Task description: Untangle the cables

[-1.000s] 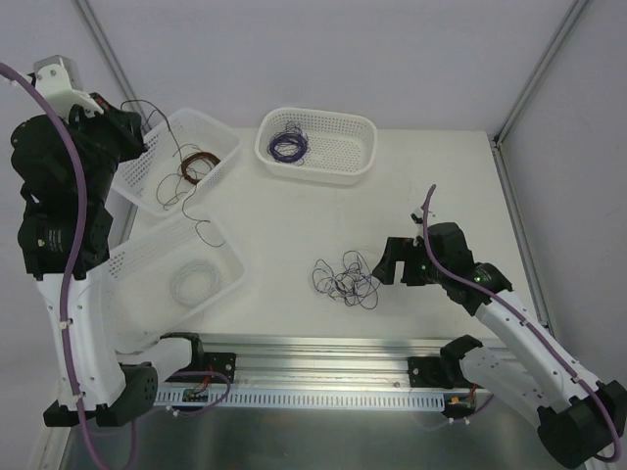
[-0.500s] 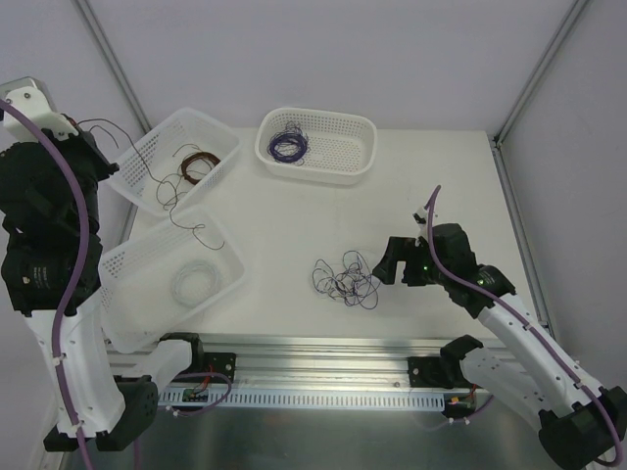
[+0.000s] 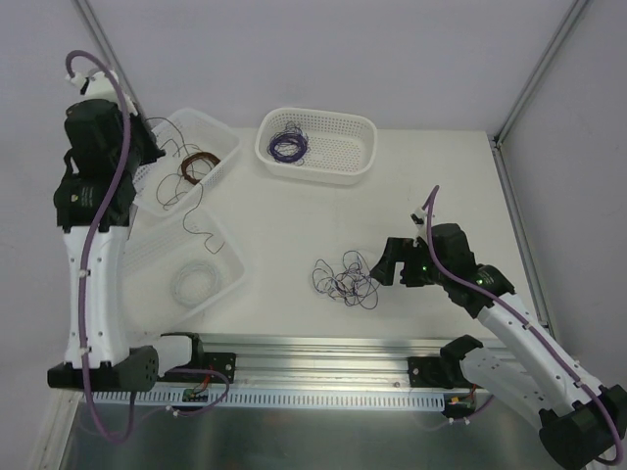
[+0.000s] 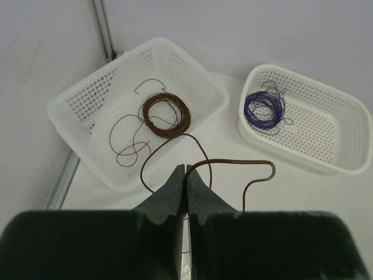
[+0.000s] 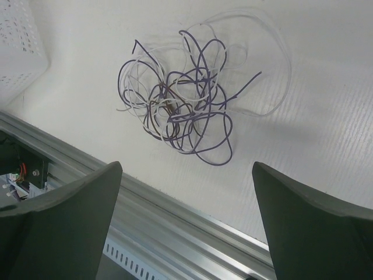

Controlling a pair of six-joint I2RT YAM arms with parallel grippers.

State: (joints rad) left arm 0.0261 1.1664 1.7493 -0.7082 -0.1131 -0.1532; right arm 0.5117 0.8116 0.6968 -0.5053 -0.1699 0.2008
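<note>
The cables [image 3: 345, 279] lie as a loose knot of purple, whitish and dark brown wire on the table near the front middle; in the right wrist view the cables [image 5: 186, 105] sit just ahead of the fingers. My right gripper [image 3: 385, 262] [image 5: 186, 166] stands wide open beside the knot's right side, touching nothing. My left gripper [image 3: 149, 152] [image 4: 186, 172] is raised over the far left basket, shut on a thin brown wire [image 4: 233, 161]. That brown wire [image 3: 201, 227] trails down over the baskets.
The far left basket [image 3: 223, 145] [image 4: 76, 125] holds a brown coil [image 4: 166, 114]. The back basket [image 3: 345, 162] [image 4: 326, 125] holds a purple coil [image 3: 287, 147]. The near left basket [image 3: 227, 257] holds a whitish coil [image 3: 194, 282]. A metal rail [image 3: 323, 348] runs along the front edge.
The left arm has swung from the far left edge back over the far left basket, still shut on the brown wire. The right gripper and the knot have stayed put.
</note>
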